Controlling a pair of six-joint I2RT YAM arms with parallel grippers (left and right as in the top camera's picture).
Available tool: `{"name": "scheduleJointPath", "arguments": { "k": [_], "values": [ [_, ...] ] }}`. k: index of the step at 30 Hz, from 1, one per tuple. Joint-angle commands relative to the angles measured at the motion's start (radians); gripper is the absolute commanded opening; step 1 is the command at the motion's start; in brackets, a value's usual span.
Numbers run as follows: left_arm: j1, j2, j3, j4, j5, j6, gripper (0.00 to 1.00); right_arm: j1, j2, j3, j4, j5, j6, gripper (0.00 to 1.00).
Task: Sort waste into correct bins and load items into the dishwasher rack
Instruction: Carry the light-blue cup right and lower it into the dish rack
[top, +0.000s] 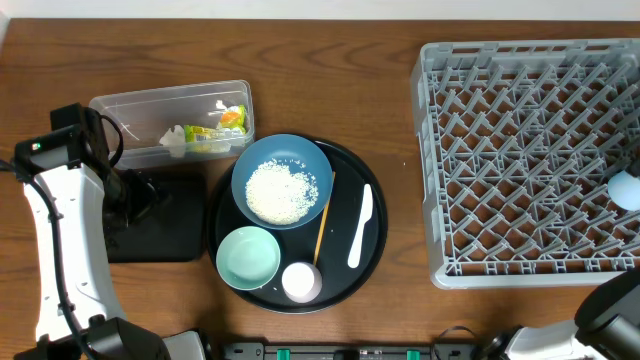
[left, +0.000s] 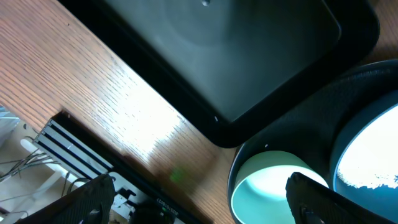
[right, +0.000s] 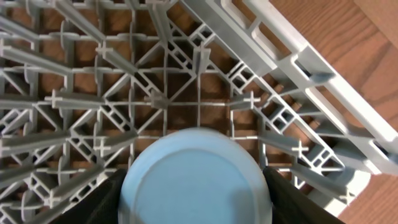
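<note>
Rice (top: 281, 192) was heaped in the blue bowl (top: 315, 158), which sat at the back of the round tray (top: 345, 215) in the middle of the tabletop (top: 330, 70). On that same tray we saw the mint bowl (top: 248, 257) at the front left, right up against the blue one. The pink cup (top: 301, 282) was just beside it at the front edge. The stick (top: 322, 228) and the utensil (top: 360, 226) lay off to the right, side by side but apart.

Back left, the wrapper (top: 222, 122) and the scraps (top: 176, 138) were in the tub (top: 130, 108). Just in front of the tub lay the black tray (top: 175, 242), with the left arm (top: 60, 240) reaching over it. The left pincer (left: 200, 186) had its fingers (left: 87, 202) wide apart with nothing between them. It hovered over the black tray, with the mint bowl off to the right.

The rack (top: 500, 120) filled the whole right side. The right pincer (right: 193, 180) was clamped on the blue cup (right: 186, 155), one finger on each side, over the rack near its right wall. We couldn't tell if the cup was touching the pegs or not.
</note>
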Motion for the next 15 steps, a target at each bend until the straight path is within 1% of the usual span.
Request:
{"name": "scheduleJointPath", "arguments": {
  "k": [1, 3, 15],
  "values": [
    [0.003, 0.003, 0.006, -0.004, -0.011, -0.013, 0.89, -0.016, 0.058, -0.008, -0.013, 0.038, -0.013, 0.05],
    [0.003, 0.003, 0.006, -0.004, -0.011, -0.013, 0.89, -0.016, 0.060, -0.008, -0.005, 0.039, -0.013, 0.03],
    [0.003, 0.003, 0.006, -0.003, -0.011, -0.013, 0.89, -0.018, 0.057, 0.021, 0.035, 0.035, -0.012, 0.03]
  ]
}}
